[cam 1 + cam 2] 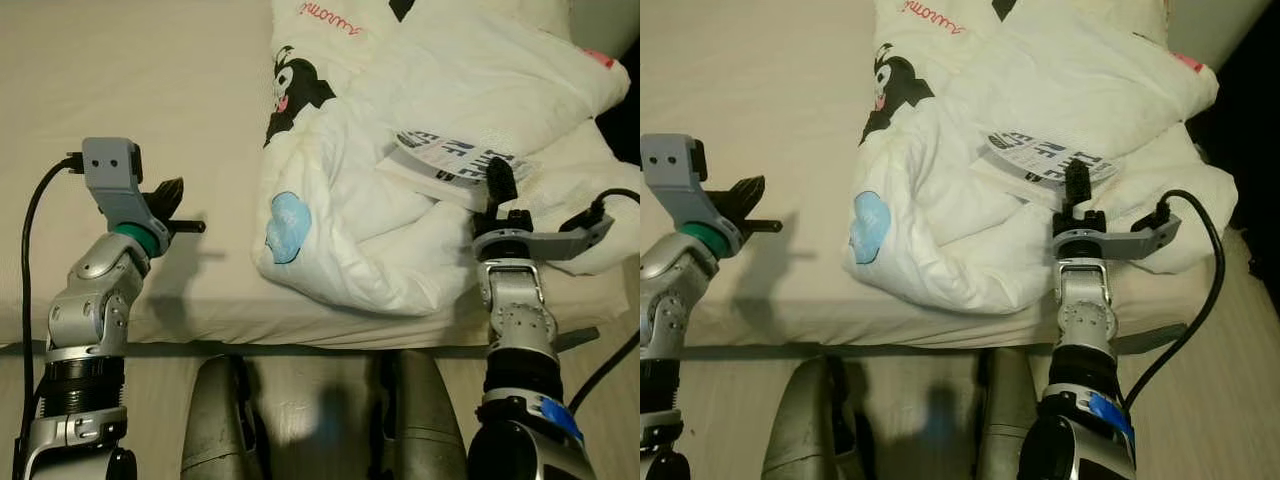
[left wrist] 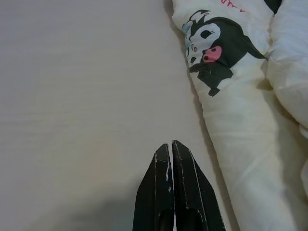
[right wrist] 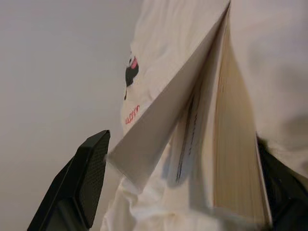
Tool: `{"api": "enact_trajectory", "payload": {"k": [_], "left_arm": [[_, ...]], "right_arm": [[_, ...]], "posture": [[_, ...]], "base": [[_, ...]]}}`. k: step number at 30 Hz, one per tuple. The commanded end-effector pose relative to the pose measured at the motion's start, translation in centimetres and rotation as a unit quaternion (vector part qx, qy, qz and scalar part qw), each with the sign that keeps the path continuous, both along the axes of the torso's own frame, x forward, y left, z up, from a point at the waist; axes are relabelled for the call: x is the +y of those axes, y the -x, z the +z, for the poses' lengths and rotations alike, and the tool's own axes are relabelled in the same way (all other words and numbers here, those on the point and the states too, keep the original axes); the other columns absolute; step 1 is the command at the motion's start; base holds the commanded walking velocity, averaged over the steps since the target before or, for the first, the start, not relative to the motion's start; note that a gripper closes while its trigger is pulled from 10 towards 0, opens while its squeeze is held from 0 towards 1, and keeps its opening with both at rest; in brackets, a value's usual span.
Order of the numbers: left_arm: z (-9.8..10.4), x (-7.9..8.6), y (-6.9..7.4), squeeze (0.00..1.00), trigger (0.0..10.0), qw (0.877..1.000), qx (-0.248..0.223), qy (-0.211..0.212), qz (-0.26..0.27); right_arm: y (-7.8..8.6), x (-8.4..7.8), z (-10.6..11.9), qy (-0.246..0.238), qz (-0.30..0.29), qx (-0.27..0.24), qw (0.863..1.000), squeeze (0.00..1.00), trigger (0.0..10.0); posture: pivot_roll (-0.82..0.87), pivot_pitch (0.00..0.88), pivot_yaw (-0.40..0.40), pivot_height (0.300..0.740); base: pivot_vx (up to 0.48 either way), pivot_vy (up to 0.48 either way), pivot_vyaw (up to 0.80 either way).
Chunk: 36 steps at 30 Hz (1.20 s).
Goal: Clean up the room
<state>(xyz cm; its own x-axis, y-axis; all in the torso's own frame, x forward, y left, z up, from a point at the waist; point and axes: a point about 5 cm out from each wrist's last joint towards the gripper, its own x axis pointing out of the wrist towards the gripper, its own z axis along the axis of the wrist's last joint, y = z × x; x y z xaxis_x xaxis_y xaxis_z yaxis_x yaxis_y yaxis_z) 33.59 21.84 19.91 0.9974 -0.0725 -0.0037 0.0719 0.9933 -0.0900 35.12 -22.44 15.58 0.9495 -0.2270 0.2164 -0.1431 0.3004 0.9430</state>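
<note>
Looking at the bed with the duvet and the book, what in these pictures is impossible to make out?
- Book: its cover print is too small to read in the eye views.
- Right gripper: in its wrist view the fingers flank the book's pages, but contact is unclear.
- Duvet's red lettering: cut off by the top edge.

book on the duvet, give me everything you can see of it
The book is a soft-cover with a white cover carrying bold black block lettering and smaller print, too small to read. It lies tilted on the crumpled white duvet, near the bed's right side. The right wrist view shows its cover lifted slightly off the cream page block, the pages fanning a little. The right gripper is at its near edge with a black finger on each side of the book; whether the fingers press it cannot be told.
</note>
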Motion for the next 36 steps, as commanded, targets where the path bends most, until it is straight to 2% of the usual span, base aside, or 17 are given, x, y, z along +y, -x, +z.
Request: {"api": "enact_trajectory", "payload": {"k": [1,4,6,19,26,31,33,35,36], "left_arm": [[-0.5,0.4,0.1,0.00,10.0,1.000,0.016,0.000,0.003],[-0.5,0.5,0.0,0.00,10.0,1.000,0.016,0.000,0.003],[-0.5,0.4,0.0,0.00,10.0,1.000,0.016,0.000,0.002],[-0.6,0.2,0.1,0.00,10.0,1.000,0.016,0.005,0.004],[-0.6,0.0,0.0,0.00,10.0,1.000,0.015,0.008,0.002],[-0.5,-0.4,-0.2,0.00,10.0,1.000,0.012,0.012,0.000],[-0.5,-0.6,-0.3,0.00,10.0,1.000,0.011,0.016,-0.001],[-0.5,-0.6,-0.3,0.00,10.0,1.000,0.011,0.016,-0.001],[-0.5,-0.8,-0.4,0.00,10.0,1.000,0.010,0.018,-0.002]], "right_arm": [[0.3,-1.4,-0.4,-0.010,-0.030,0.001,1.000,0.00,10.0],[0.0,-1.5,-0.3,-0.005,-0.022,0.000,1.000,0.00,10.0],[-0.5,-1.5,-0.2,-0.003,-0.013,0.004,1.000,0.00,0.0],[-1.2,-0.7,0.0,0.002,0.018,0.006,1.000,0.00,0.0],[-1.1,0.1,0.3,0.016,0.032,-0.004,0.999,0.00,0.0],[-0.7,0.8,1.2,0.040,0.047,-0.030,0.998,0.00,0.0],[-0.2,1.5,2.6,0.073,0.057,-0.062,0.994,0.00,0.0],[-0.2,1.5,2.6,0.073,0.057,-0.062,0.994,0.00,0.0],[0.3,1.9,3.8,0.094,0.061,-0.089,0.990,0.00,0.0]], "posture": [[-0.02,0.194,0.093,0.585],[-0.02,0.192,0.095,0.585],[-0.02,0.188,0.094,0.585],[-0.03,0.186,0.085,0.585],[-0.03,0.185,0.085,0.585],[-0.04,0.181,0.082,0.585],[-0.05,0.174,0.079,0.585],[-0.05,0.174,0.079,0.585],[-0.05,0.170,0.078,0.585]], "base": [[0.000,0.000,0.00],[0.000,0.000,0.00],[0.000,0.000,0.00],[0.000,0.000,0.00],[0.000,0.000,0.00],[0.000,0.000,0.00],[0.000,0.000,0.00],[0.000,0.000,0.00],[0.000,0.000,0.00]]}}
